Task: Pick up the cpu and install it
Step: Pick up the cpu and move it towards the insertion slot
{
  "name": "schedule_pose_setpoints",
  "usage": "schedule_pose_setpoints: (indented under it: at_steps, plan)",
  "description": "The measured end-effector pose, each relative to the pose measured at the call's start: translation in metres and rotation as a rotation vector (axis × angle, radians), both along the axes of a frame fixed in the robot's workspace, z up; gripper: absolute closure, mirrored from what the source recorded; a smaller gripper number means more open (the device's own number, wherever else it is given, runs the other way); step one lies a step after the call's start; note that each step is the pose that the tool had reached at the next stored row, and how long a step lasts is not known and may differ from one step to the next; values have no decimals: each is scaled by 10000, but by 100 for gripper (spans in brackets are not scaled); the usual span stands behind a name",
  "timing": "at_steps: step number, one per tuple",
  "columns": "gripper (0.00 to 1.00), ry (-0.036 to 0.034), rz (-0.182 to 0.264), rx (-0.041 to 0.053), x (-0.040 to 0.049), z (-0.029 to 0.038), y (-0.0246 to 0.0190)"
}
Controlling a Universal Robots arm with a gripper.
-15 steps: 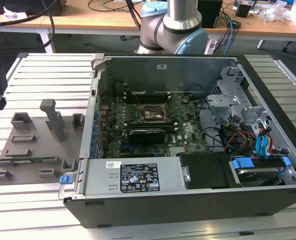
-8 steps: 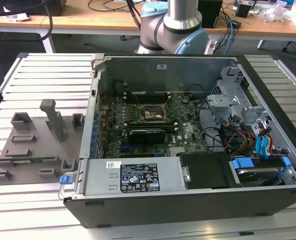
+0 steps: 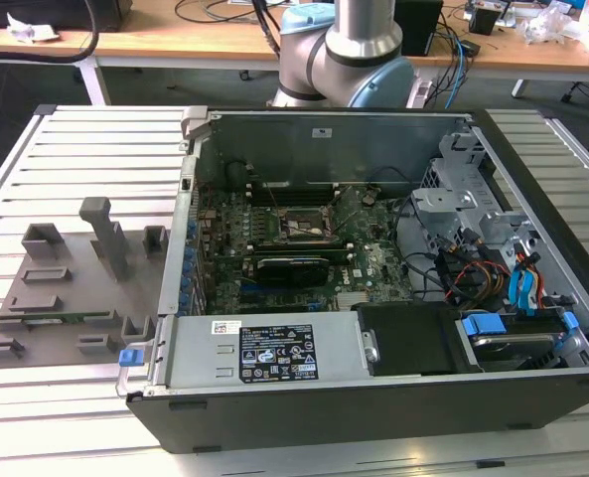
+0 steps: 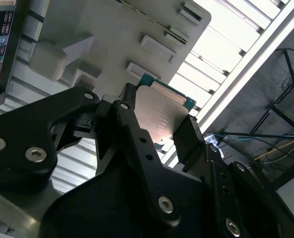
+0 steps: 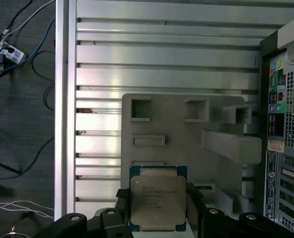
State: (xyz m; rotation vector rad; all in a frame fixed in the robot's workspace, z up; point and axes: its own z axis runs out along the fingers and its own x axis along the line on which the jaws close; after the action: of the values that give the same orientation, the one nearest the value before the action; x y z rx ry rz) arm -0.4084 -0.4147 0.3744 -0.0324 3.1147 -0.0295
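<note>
So the tool (image 5: 158, 194) is clamped shut on the cpu (image 5: 158, 203), and both wrist views show it pretty well. The black fingers (image 5: 122, 203) press on two opposite edges of the chip, with no gap between them and it that I can see. In the first wrist view the silvery metal top faces the camera with a thin green rim of board around it. In the second wrist view the cpu (image 4: 161, 119) sits tilted between the fingers (image 4: 132, 131), and the tool (image 4: 159, 117) only has it by the sides, and only the far end of the chip sticks out past the tips. Behind it is the grey fixture plate (image 5: 186, 134) with its little pockets and raised blocks, lying flat on the slatted aluminium surface (image 5: 161, 49). The chip looks to be hanging in the air over that plate rather than resting on it. The back panel of the PC case (image 5: 285, 124) is just beside the plate. The exterior view has the same fixture plate (image 3: 66, 288) on the surface (image 3: 95, 149), on the exterior view's left, with the opened case (image 3: 373, 407) right next to it. Inside the case the green motherboard (image 3: 373, 263) lies flat, with the black-and-metal socket frame (image 3: 299, 227) roughly in its middle, well apart from the plate. The arm (image 3: 349, 50) rises behind the case's far wall.
</note>
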Motion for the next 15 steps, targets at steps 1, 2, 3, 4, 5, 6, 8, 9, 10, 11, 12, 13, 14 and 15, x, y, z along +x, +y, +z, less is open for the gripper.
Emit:
schedule_pose_setpoints:
  at_steps: [1,2,3,4,5,6,8,9,10,11,12,13,14,15]
  plan:
    - [45,-1,0,0,0,29,0]
    - [45,-1,0,0,0,63,0]
    - [45,0,0,0,0,81,0]
    - [45,0,0,0,0,99,0]
    - [45,0,0,0,0,146,0]
    - [45,0,0,0,0,171,0]
    - [45,0,1,0,0,241,0]
    - [45,0,0,0,0,262,0]
    - [45,0,0,0,0,288,0]
    - [45,0,0,0,0,311,0]
    - [45,0,0,0,0,338,0]
    - [45,-1,-1,1,0,380,0]
    - [45,0,0,0,0,410,0]
    - [45,-1,1,1,0,434,0]
